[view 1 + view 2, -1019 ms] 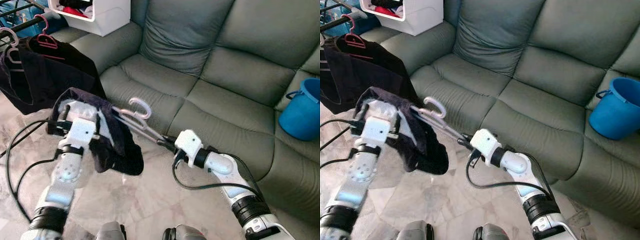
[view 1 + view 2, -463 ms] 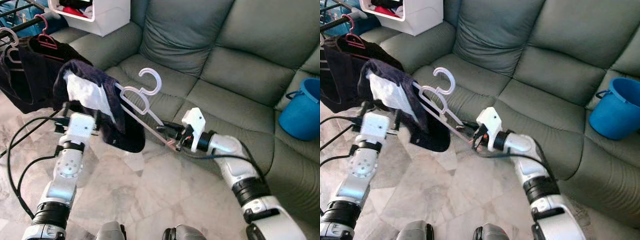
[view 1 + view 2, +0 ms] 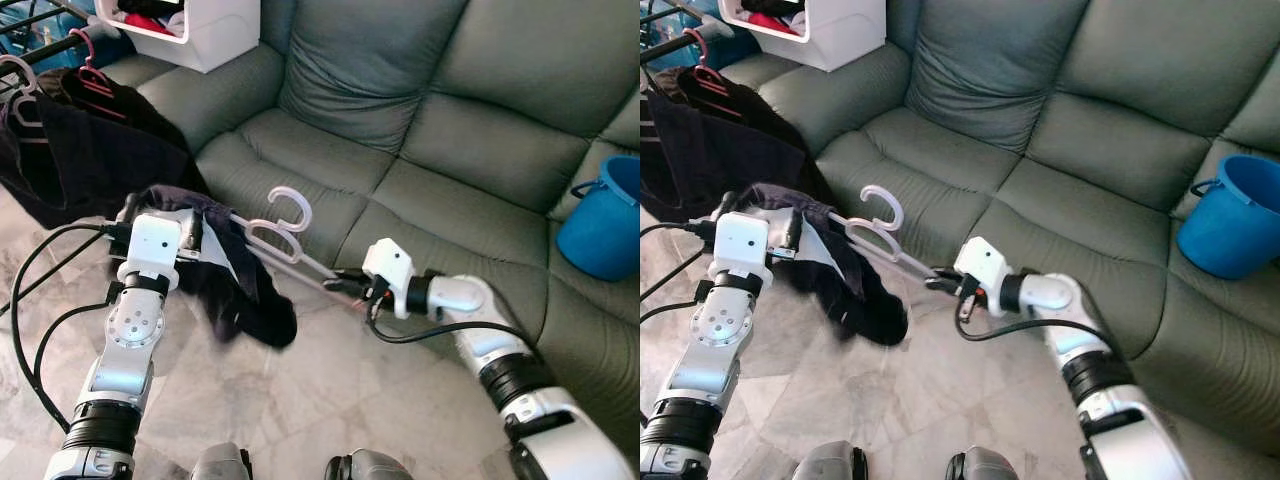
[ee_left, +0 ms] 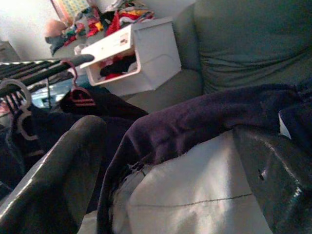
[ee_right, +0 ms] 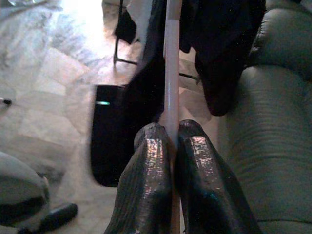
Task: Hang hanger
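Holding the white hanger (image 3: 283, 226) between both arms above the floor, your right claw (image 3: 352, 287) is pinched shut on its end. Your left claw (image 3: 165, 222) stands spread wide around the dark garment's edge. Keep the hook upright and approach the rack (image 3: 40, 45) level

The sofa (image 3: 420, 130) spans the upper and right parts of the frame, with the floor (image 3: 290, 400) in front of it across the lower part. A bucket (image 3: 603, 220) sits on the sofa at the right edge. A box (image 3: 205, 30) rests on the sofa at the upper left, and a rail (image 3: 40, 50) with hung clothes (image 3: 90, 150) stands in the upper left corner. At centre, the hanger (image 3: 285, 235) lies in front of the sofa seat, between both arms. The left gripper (image 4: 165, 165), left of centre, sits at the edge of the cloth (image 3: 235, 290) draped on the hanger. The right gripper (image 5: 166, 134), right of centre, clamps the hanger's bar.
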